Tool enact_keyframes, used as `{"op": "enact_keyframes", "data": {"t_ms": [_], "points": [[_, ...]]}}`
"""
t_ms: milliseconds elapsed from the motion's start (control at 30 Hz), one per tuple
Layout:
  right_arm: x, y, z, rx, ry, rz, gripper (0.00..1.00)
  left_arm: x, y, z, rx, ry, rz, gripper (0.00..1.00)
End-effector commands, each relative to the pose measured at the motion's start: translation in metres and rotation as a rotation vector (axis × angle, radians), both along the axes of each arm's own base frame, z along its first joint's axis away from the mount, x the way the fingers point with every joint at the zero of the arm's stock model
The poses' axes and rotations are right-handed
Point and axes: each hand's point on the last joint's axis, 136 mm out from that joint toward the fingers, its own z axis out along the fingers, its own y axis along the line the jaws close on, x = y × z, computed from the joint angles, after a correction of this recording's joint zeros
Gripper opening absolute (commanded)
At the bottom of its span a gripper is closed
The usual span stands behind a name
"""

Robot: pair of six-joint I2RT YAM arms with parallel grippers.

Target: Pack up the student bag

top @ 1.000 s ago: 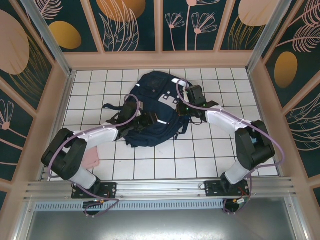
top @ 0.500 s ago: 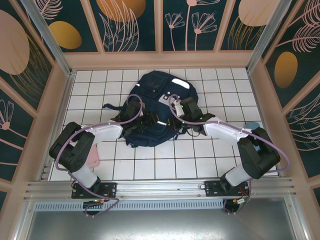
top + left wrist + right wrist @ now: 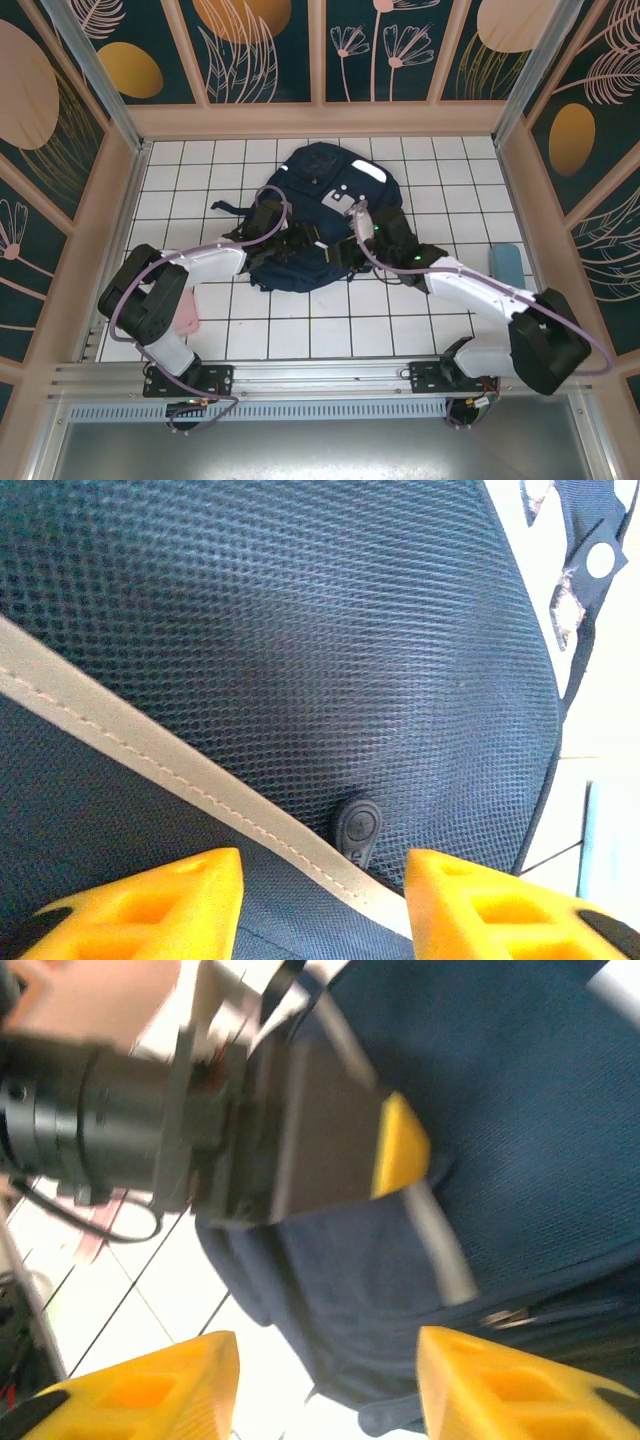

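Note:
The student bag, a dark navy backpack with white patches, lies in the middle of the tiled floor. My left gripper rests on its lower left part. In the left wrist view the yellow fingers stand apart over mesh fabric, a grey stripe and a black zipper pull, with nothing clamped. My right gripper hovers over the middle of the bag's lower part. Its jaws are open over navy fabric, and the left gripper's yellow fingertip shows just ahead.
A pink item lies near the left arm's base. A light blue item sits on the tiles at the right. Black straps trail off the bag's left side. Wooden walls enclose the floor.
My right arm swung from the bag's right side down to its lower part and its jaws opened. The bag turned slightly. The light blue item came into view.

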Motion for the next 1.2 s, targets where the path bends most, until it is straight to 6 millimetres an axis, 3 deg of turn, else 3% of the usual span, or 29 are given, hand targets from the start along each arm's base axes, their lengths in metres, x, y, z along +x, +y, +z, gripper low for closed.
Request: {"op": "enact_keyframes", "data": {"t_ms": [0, 33, 133, 333, 433, 633, 900, 1167], "points": [[0.033, -0.044, -0.006, 0.029, 0.085, -0.284, 0.55, 0.005, 0.002, 0.026, 0.053, -0.095, -0.039, 0.5], [0.043, -0.061, -0.013, 0.02, 0.127, -0.369, 0.56, 0.004, 0.003, 0.029, 0.059, -0.104, -0.046, 0.5], [0.054, -0.084, -0.032, 0.004, 0.251, -0.5, 0.56, -0.002, 0.004, 0.035, 0.085, -0.12, -0.058, 0.51], [0.063, -0.083, -0.046, 0.041, 0.378, -0.556, 0.54, -0.027, -0.026, 0.05, 0.224, -0.218, -0.221, 0.53], [0.066, -0.088, -0.051, 0.063, 0.422, -0.601, 0.55, -0.031, -0.037, 0.046, 0.376, -0.26, -0.313, 0.55], [0.065, -0.104, -0.063, 0.111, 0.486, -0.67, 0.55, -0.028, -0.058, 0.018, 0.667, -0.248, -0.443, 0.54], [0.075, -0.115, -0.078, 0.147, 0.528, -0.692, 0.55, -0.006, -0.069, 0.009, 0.82, -0.266, -0.451, 0.49], [0.095, -0.11, -0.091, 0.152, 0.542, -0.653, 0.51, 0.011, -0.063, 0.003, 0.937, -0.287, -0.422, 0.24]]}}
